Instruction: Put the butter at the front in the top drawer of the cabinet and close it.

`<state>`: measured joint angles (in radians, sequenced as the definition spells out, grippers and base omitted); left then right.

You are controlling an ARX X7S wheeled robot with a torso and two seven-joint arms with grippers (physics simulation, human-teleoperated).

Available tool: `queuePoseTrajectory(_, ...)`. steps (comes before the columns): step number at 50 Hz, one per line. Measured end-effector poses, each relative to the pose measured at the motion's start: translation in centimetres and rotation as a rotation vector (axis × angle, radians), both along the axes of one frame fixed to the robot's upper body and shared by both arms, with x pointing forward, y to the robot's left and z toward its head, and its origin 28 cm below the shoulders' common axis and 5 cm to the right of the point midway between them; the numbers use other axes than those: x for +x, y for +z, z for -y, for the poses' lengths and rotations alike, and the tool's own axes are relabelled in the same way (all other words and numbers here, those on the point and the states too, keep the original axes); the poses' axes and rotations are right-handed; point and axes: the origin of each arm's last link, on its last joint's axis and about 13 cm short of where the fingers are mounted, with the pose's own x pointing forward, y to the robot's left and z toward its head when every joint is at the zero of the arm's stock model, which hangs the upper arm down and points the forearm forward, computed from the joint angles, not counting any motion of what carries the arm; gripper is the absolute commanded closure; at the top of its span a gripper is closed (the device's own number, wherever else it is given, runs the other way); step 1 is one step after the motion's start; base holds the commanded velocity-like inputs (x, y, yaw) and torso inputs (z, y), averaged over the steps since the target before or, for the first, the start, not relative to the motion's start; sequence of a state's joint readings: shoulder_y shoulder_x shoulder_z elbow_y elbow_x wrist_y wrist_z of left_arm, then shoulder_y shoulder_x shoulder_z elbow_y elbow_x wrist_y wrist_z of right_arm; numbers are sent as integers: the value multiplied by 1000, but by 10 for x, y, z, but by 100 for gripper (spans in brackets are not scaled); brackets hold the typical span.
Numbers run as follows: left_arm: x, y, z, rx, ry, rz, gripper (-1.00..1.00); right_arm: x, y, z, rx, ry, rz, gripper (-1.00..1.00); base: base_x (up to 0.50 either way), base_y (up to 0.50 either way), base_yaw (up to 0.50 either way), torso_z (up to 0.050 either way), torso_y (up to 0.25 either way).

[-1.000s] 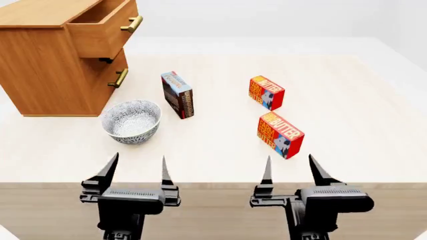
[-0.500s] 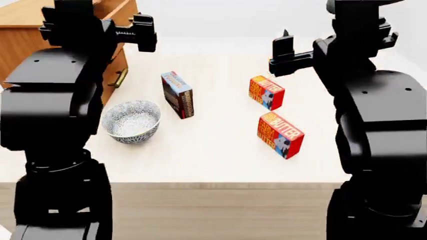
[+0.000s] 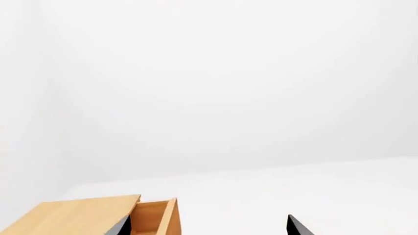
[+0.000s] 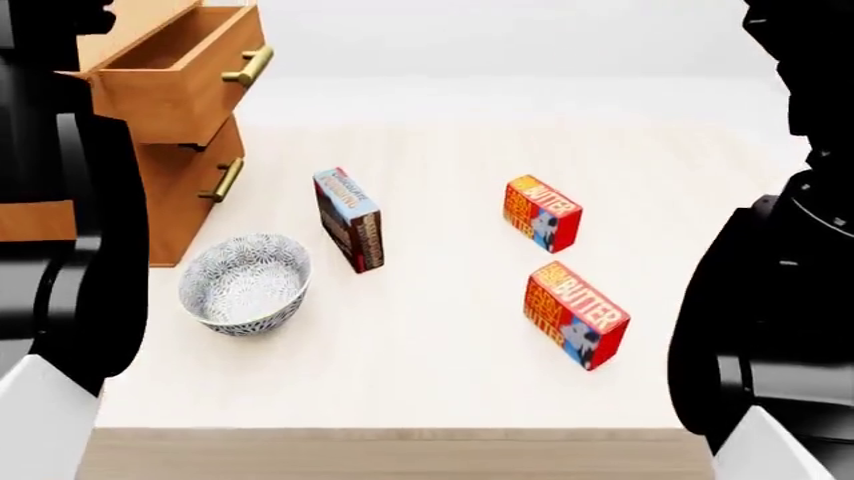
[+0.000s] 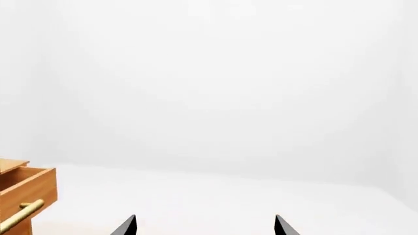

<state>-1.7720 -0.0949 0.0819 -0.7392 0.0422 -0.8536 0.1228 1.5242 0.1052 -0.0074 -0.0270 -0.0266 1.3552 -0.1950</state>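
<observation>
— Both of our arms have swung out to the sides since half a second ago; then their grippers stood high in the middle of the head view, and now only dark arm housings fill its left and right edges. The head view has shifted as well, so the table's near edge sits lower in it.

— Can we see the grippers themselves?

— Only by the wrist cameras. The left gripper (image 3: 207, 227) shows 2 dark fingertips (image 3: 297, 227) set wide apart, with white background and part of the cabinet between them. The right gripper (image 5: 203, 226) is also spread with nothing held.

— And the butter?

— The butter (image 4: 577, 315) at the front lies on the table near its front edge, on the right half, tilted a little. The second butter box (image 4: 542, 212) lies further back, well apart from it.

— The drawer?

— The top drawer (image 4: 176, 72) of the cabinet (image 4: 187, 190) is pulled out, its plain wooden inside showing nothing in the part we can see, its brass handle (image 4: 246, 65) facing the table.

— What else is on the table?

— 1 patterned bowl (image 4: 246, 283) sits near the cabinet's front, and 1 blue box (image 4: 350, 219) stands on edge just beyond it, between the bowl and the 2 red boxes
</observation>
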Motion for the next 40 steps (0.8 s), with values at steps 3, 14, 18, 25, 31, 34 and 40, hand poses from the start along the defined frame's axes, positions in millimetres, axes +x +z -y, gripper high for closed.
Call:
queuePoseTrajectory(3,-1,-1,0,3,-4,4,-100,-2,2,-1,9,11,11,-100,500,0,0,0,0)
queuePoseTrajectory(14,-2,-3,2,7,-16,15,-100,-6,2,-3,30,46,31,-100,500,0,0,0,0)
queuePoseTrajectory(18,-2,-4,3,9,-22,18,-100,-6,2,-3,34,54,33,-100,500,0,0,0,0)
queuePoseTrajectory(25,-2,-5,5,13,-33,20,-100,-7,1,-4,36,64,31,-100,500,0,0,0,2)
queuePoseTrajectory(31,-2,-6,6,16,-42,18,-100,-7,0,-4,34,67,24,-100,344,0,0,0,0)
queuePoseTrajectory(34,-3,-7,6,17,-46,18,-100,-8,0,-5,32,68,20,-100,0,0,0,0,4)
queuePoseTrajectory(40,-3,-8,7,20,-52,17,-100,-8,0,-5,25,69,15,-100,0,0,0,0,0)
